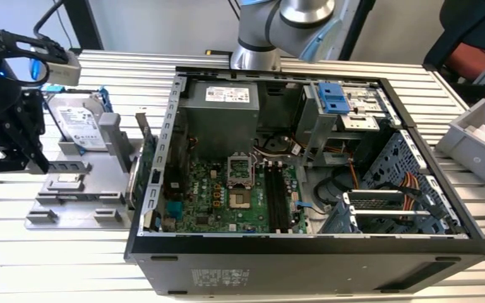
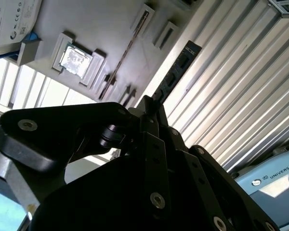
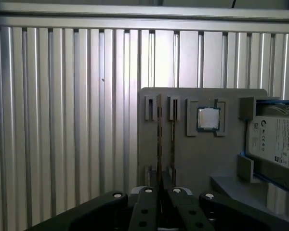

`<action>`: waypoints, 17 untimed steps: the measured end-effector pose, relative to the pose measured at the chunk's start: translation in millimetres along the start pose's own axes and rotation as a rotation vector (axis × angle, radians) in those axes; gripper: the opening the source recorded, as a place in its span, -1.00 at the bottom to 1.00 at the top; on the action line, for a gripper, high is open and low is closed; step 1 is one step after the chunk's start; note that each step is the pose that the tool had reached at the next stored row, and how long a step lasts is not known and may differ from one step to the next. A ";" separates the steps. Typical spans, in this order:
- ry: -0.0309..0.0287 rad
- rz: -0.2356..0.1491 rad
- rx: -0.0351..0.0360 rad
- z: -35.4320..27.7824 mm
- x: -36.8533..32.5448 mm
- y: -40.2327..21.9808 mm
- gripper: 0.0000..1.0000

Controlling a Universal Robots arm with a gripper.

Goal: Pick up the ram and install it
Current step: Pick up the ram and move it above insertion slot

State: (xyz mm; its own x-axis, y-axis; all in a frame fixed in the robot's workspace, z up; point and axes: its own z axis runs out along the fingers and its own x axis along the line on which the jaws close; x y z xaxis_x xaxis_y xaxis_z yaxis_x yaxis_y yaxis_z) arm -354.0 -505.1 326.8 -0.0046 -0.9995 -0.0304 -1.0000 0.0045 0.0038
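Ribbed tabletop point(image 1: 74, 265) carries a grey fixture point(image 3: 192, 154); by it the end effector point(image 2: 148, 105) is clenched on the ram point(image 2: 177, 70). Pick-up step; motherboard slots point(image 1: 278, 197) well apart, requiring edge-on alignment.

Robotics lab, alu slotted bench point(image 1: 57, 265), open PC case point(image 1: 310, 252), robot arm base point(image 1: 255, 57), parts bin point(image 1: 470, 142)

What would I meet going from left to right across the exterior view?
pincer → hard drive → green card → motherboard → grey bin
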 end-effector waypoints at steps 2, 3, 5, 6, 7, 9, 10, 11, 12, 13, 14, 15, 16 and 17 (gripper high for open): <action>0.0000 0.000 0.0000 -2.7 -0.1 0.0 -1.00; 0.0001 0.000 0.0000 -4.1 -0.1 0.0 -1.00; -0.0001 0.000 0.0001 -6.8 -0.2 0.0 -1.00; 0.0002 0.000 -0.0002 -8.4 -0.2 0.0 -1.00; 0.0000 0.000 0.0000 -9.7 -0.3 0.0 -1.00; 0.0000 0.000 -0.0001 -12.6 -0.4 0.0 -1.00; 0.0000 0.000 0.0000 -14.1 -0.4 0.0 -1.00; 0.0001 0.000 -0.0001 -15.5 -0.5 0.0 -1.00; 0.0000 0.000 0.0000 -16.8 -0.5 0.0 -1.00; 0.0000 0.000 0.0000 -18.3 -0.6 0.1 -1.00; 0.0000 0.000 0.0000 -19.7 -0.6 0.1 -1.00; 0.0000 0.000 0.0000 -21.0 -0.6 0.1 -1.00; 0.0000 0.000 0.0001 -22.4 -0.7 0.1 -1.00; 0.0000 0.000 0.0000 -23.7 -0.7 0.1 -1.00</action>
State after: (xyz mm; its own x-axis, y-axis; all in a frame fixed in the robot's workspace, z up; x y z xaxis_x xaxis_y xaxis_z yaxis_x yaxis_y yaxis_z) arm -354.0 -505.1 350.6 -0.0046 -0.9995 -0.0304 -1.0000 0.0045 0.0038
